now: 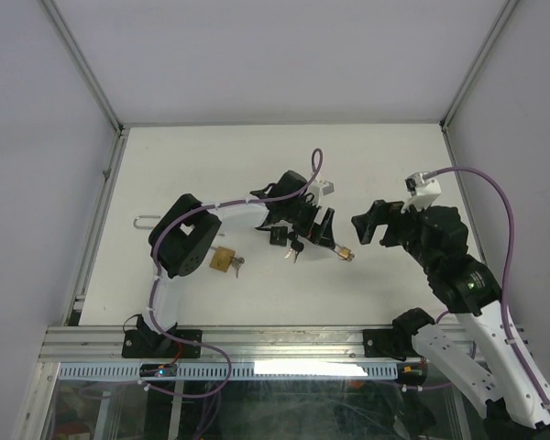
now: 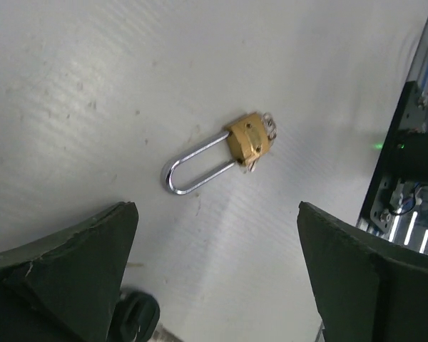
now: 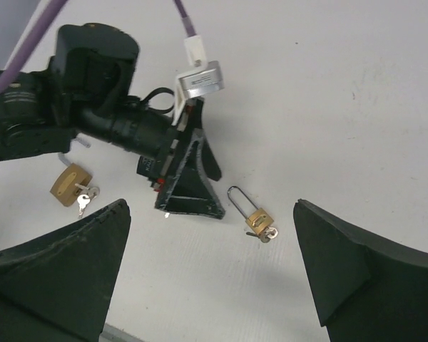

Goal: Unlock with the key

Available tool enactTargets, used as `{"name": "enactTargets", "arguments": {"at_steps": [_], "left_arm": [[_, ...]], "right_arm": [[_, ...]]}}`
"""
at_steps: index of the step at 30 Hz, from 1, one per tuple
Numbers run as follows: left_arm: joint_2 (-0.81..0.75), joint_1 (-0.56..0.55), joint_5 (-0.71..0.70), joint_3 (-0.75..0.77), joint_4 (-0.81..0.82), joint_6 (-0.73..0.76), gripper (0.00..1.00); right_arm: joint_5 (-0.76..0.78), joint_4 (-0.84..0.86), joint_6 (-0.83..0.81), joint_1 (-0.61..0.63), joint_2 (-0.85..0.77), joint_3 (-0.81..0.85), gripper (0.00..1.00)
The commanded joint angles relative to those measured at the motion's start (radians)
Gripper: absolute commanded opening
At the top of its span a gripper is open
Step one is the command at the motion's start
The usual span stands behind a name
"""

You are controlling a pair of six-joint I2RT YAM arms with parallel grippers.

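Observation:
A small brass padlock (image 2: 248, 137) with a long steel shackle (image 2: 192, 167) lies flat on the white table, and a key (image 2: 269, 128) sticks out of its bottom. Both shackle legs reach the body. My left gripper (image 2: 217, 214) hovers just short of it, open, with nothing between its fingers. In the top view the padlock (image 1: 344, 252) lies between the left gripper (image 1: 313, 235) and the right gripper (image 1: 370, 224). The right gripper (image 3: 211, 206) is open and empty, with the padlock (image 3: 259, 217) and its key (image 3: 269, 233) on the table ahead of it.
A black-headed key bunch (image 1: 293, 246) lies under the left gripper, its head (image 2: 135, 317) beside the left finger. A second brass padlock (image 1: 223, 260) with keys (image 3: 85, 199) lies near the left arm's elbow. A loose steel shackle (image 1: 147, 220) lies at the table's left edge.

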Motion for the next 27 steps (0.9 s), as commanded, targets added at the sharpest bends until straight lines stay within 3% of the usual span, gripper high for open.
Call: {"name": "enactTargets", "arguments": {"at_steps": [1,6,12,16,21,24,27], "left_arm": [[-0.113,0.01,-0.09,-0.063,-0.133,0.129,0.99],[-0.171,0.01,-0.007,-0.071,-0.131,0.288,0.96],[-0.219,0.021,0.062,-0.054,-0.128,0.472,0.93],[-0.289,0.041,0.141,-0.118,-0.065,0.47,0.93],[-0.428,0.061,0.143,-0.209,0.067,0.454,0.93],[-0.524,0.108,0.079,-0.289,0.199,0.33,0.96],[-0.606,0.215,-0.013,-0.348,0.268,0.19,0.98]], "right_arm": [[0.129,0.018,0.02,-0.004,0.043,0.068,1.0],[0.135,0.009,0.004,-0.004,0.082,0.087,1.0],[0.092,-0.123,0.078,-0.018,0.216,0.094,1.0],[0.013,-0.182,0.087,-0.061,0.336,0.081,1.0],[-0.133,-0.096,0.098,-0.138,0.439,0.058,0.96],[-0.161,-0.03,0.099,-0.19,0.458,0.035,0.97],[-0.192,0.036,0.103,-0.324,0.444,0.017,0.99]]}}
